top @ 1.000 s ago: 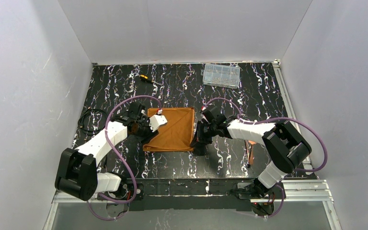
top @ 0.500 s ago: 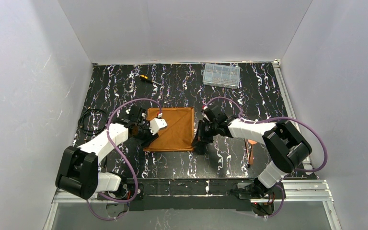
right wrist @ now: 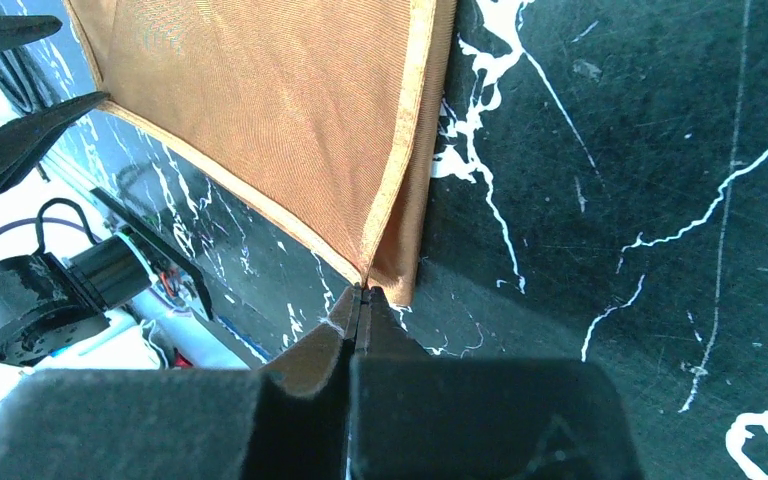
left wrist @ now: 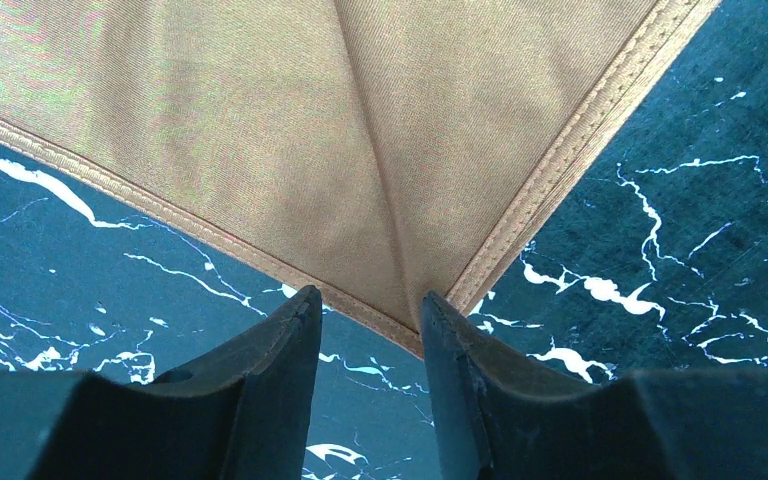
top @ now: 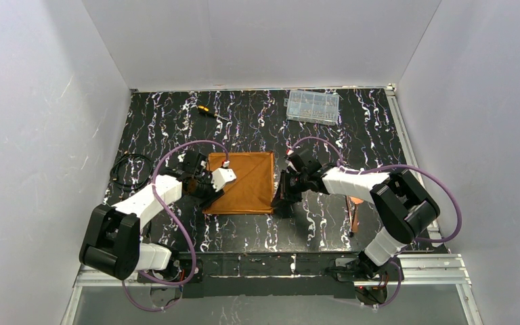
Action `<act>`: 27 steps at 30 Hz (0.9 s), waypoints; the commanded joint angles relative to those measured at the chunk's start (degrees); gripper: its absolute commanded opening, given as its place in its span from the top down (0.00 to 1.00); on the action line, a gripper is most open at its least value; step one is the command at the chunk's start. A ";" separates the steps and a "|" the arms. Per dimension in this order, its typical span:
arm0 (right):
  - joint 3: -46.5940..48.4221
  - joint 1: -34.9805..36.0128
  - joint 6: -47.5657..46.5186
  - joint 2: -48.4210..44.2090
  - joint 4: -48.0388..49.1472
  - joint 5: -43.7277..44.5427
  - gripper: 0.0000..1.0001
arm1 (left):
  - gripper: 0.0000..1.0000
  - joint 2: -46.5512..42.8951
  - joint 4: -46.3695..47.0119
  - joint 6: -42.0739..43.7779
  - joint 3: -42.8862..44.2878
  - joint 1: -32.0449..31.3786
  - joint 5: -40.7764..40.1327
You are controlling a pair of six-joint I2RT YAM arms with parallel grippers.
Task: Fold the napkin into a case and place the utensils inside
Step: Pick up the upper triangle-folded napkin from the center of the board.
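the orange napkin (top: 245, 181) lies flat in the middle of the marbled table (top: 325, 135). the right gripper (right wrist: 361, 296) stays pinched shut on its near right corner. the left gripper (left wrist: 370, 325), jaws apart, has eased back slightly and straddles a left-hand corner. copper utensils (top: 355, 215) lie to the right.

Seen from above, the utensils (top: 355, 220), at 4 o'clock from the napkin (top: 244, 183), are a copper sliver mostly hidden behind the right arm (top: 352, 183), too small to tell apart. Both wrist views cut the napkin off at 12 o'clock, and the clear box (top: 312, 106) holds bits too small to identify.
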 commanded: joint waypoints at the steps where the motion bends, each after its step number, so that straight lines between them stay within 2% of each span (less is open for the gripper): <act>1: 0.28 -0.67 -1.32 0.16 -1.83 -0.35 0.99 | 0.60 0.26 -0.27 0.01 -1.48 -0.31 0.82; 2: 0.65 -0.68 -1.88 0.29 -2.54 -0.01 0.97 | 0.60 0.32 -0.24 0.03 -1.63 -0.34 0.80; 4: 1.65 -0.65 -3.48 0.39 -4.38 0.94 0.87 | 0.60 0.31 -0.25 0.13 -1.96 -0.34 0.83; 7: 3.84 -0.60 -6.86 -0.29 -8.17 2.91 0.61 | 0.60 0.21 -0.10 0.08 -2.24 -0.38 0.96; 10: 7.48 -0.67 -11.67 -1.82 -13.86 5.84 0.50 | 0.60 0.07 -0.09 0.04 -2.20 -0.47 1.01; 13: 10.21 -0.67 -15.10 -3.61 -16.18 7.76 0.46 | 0.60 -0.08 -0.11 0.18 -2.28 -0.56 0.87; 16: 12.11 -0.29 -19.57 -4.96 -17.38 9.92 0.46 | 0.60 -0.16 0.13 0.20 -2.58 -0.56 0.27; 22: 2.88 5.18 -34.74 -15.52 -3.65 14.04 0.44 | 0.60 0.07 0.48 -0.11 -2.59 -0.56 0.51; 27: -1.96 10.79 -50.24 -21.21 0.92 17.42 0.37 | 0.60 0.17 0.39 -0.21 -2.37 -0.61 0.59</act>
